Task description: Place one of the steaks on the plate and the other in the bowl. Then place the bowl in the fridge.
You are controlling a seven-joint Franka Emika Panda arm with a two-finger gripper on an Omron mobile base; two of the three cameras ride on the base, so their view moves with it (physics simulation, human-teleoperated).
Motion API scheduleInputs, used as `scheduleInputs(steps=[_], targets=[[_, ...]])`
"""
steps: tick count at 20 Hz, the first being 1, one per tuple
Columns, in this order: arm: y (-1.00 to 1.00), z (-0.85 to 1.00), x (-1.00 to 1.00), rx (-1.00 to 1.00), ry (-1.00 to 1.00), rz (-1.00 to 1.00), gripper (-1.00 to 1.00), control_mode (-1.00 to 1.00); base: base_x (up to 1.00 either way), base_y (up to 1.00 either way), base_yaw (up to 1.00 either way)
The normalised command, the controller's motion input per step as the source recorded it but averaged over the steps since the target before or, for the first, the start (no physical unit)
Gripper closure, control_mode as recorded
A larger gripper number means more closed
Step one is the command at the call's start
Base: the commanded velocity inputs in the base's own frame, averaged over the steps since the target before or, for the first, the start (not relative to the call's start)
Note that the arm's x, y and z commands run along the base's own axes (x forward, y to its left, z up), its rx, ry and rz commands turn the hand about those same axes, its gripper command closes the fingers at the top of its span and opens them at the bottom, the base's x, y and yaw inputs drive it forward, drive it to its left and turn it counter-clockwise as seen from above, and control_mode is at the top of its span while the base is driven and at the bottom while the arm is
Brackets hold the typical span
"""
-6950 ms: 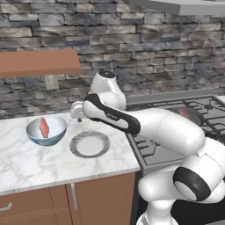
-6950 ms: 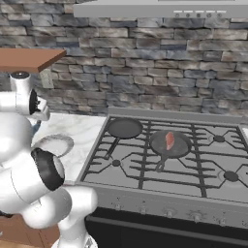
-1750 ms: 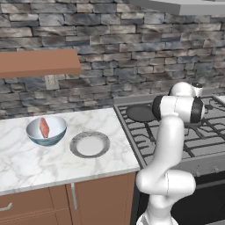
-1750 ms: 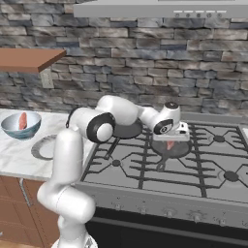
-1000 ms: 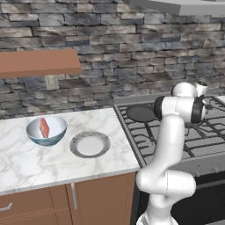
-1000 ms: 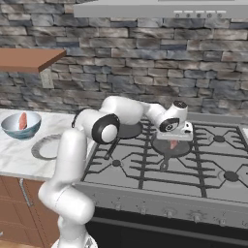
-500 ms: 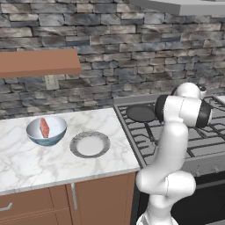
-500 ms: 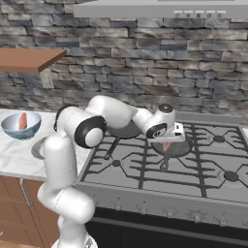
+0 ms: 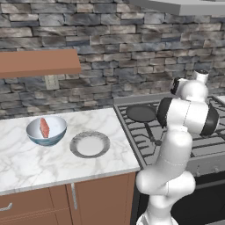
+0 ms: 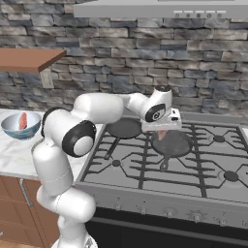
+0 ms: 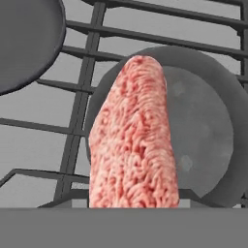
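Steak lifted off the pan, bound for the plate.
The gripper [image 10: 162, 131] appears closed on a steak [image 11: 133, 140] hanging just above a dark pan [image 10: 173, 143], though its fingertips are hidden. The second pan [image 10: 124, 128] lies on the way left; beyond it the plate [image 9: 89, 144] waits bare, and the bowl [image 9: 46, 130] holds its own steak [image 9: 44, 127].

1. This is a home kitchen: a gas stove [image 10: 184, 160] with dark iron grates and a row of knobs along its front.
2. A grey range hood [image 10: 160, 8] hangs above it against a rough stone wall [image 9: 110, 52].
3. Beside the stove runs a white marble surface [image 9: 26, 162] over brown wooden cabinets [image 9: 88, 202].
4. 2 dark frying pans [image 10: 125, 128] sit on the burners.
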Motion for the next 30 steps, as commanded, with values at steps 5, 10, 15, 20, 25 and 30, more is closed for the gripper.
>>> scheduleInputs(steps=[5, 10, 15, 20, 25, 30], targets=[[0.86, 0.16, -0.38, 0.08, 0.03, 0.05, 1.00, -1.00, 0.00, 0.00, 0.00], [0.96, -0.06, -0.66, 0.06, -0.20, 0.00, 1.00, -1.00, 0.00, 0.00, 0.00], [0.90, 0.06, -0.80, -0.03, -0.17, 0.02, 1.00, -1.00, 0.00, 0.00, 0.00], [0.96, 0.22, -0.50, -0.01, 0.04, 0.05, 1.00, -1.00, 0.00, 0.00, 0.00], [1.00, 0.06, -0.05, 0.00, 0.05, 0.04, 1.00, -1.00, 0.00, 0.00, 0.00], [0.98, 0.00, -0.01, 0.02, 0.01, 0.04, 1.00, -1.00, 0.00, 0.00, 0.00]])
